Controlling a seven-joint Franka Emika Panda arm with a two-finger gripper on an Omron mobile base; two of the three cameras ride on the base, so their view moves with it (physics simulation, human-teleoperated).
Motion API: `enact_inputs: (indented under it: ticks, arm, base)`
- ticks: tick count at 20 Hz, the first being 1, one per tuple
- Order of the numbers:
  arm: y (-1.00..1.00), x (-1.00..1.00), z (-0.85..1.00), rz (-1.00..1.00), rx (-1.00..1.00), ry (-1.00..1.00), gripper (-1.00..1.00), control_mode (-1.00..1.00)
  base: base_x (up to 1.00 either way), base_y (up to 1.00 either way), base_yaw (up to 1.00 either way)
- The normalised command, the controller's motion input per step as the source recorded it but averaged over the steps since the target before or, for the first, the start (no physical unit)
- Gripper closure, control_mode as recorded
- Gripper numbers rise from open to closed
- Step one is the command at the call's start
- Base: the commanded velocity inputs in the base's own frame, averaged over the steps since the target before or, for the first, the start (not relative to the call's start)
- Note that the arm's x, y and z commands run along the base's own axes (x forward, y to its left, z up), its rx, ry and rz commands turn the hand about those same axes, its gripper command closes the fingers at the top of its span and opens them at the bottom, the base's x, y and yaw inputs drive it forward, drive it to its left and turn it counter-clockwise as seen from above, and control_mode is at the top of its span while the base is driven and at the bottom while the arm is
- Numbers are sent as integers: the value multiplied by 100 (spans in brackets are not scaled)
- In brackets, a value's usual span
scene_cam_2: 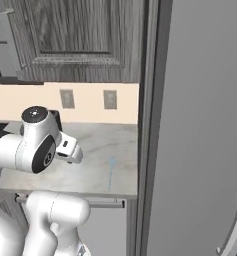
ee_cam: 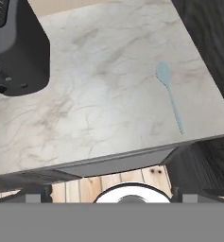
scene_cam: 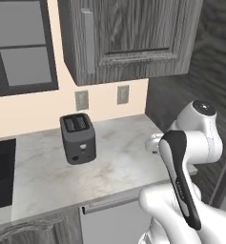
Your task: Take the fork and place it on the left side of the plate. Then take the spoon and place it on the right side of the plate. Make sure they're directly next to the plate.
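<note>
A pale blue spoon (ee_cam: 171, 101) lies on the marble counter (ee_cam: 99, 94) near its right end, bowl pointing away from the front edge. In the right base view the spoon (scene_cam_2: 110, 173) shows as a faint blue line close to the counter's front right corner. My gripper (ee_cam: 111, 194) hovers above and in front of the counter edge, open, with its dark fingertips (ee_cam: 38, 194) wide apart and nothing between them. It is well short of the spoon. The fork and the plate are out of view.
A dark toaster (scene_cam: 77, 138) stands on the counter left of the spoon. A black sink (scene_cam: 0, 171) lies at the far left. Wall cabinets (scene_cam: 128, 38) hang overhead. A tall dark panel (scene_cam_2: 150, 125) and a grey appliance front (scene_cam_2: 205, 125) bound the counter's right end.
</note>
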Motion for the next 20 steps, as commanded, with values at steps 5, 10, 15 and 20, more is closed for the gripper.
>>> enact_inputs:
  ticks: [5,10,15,20]
  arm:
    - [0,0,0,0,0,0,-100,100]
    - [0,0,0,0,0,0,-100,100]
    - [0,0,0,0,0,0,-100,100]
    - [0,0,0,0,0,0,-100,100]
  base:
    - [43,-5,10]
    - [6,-1,1]
    - [0,0,0]
    - [0,0,0]
